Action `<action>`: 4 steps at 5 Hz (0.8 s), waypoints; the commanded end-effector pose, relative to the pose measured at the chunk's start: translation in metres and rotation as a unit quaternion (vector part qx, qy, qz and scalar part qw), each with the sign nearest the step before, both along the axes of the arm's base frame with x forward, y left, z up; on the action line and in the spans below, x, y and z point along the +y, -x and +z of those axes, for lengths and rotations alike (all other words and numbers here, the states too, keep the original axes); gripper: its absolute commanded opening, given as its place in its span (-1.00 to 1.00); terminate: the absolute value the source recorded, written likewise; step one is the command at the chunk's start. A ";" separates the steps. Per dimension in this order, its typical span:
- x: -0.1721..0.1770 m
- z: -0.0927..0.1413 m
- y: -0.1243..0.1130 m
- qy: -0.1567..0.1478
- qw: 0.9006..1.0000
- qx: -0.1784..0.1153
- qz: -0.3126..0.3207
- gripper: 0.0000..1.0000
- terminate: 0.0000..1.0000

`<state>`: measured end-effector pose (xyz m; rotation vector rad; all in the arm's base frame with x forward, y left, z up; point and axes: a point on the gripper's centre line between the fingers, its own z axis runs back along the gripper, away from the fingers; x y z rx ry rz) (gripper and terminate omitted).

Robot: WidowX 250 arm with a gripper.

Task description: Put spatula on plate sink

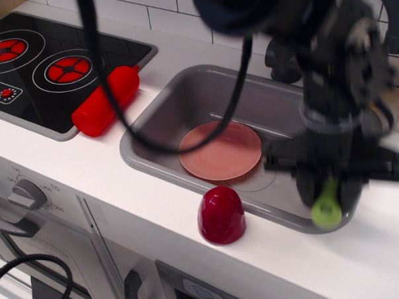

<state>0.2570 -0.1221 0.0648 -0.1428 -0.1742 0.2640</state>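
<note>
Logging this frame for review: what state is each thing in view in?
spatula: gripped, lifted, green handle hanging down over the sink's near right rim
gripper: shut on the spatula, motion-blurred
plate: flat in the sink, nothing on it
sink: holds only the plate
red cylinder: lying on its side across the stove edge
dark red dome: upright on the counter

Motion blur smears the gripper (327, 183) and arm. Of the spatula (326, 207), only the green handle shows; its head is hidden behind the gripper. The arm covers the sink's (160, 118) back right corner.
</note>
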 end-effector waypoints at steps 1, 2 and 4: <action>0.052 0.004 -0.034 -0.030 0.996 -0.036 0.080 -1.00 -1.00; 0.083 -0.004 -0.048 -0.044 0.992 -0.048 0.106 -1.00 -1.00; 0.121 -0.026 -0.057 -0.076 0.989 -0.045 0.122 -1.00 -1.00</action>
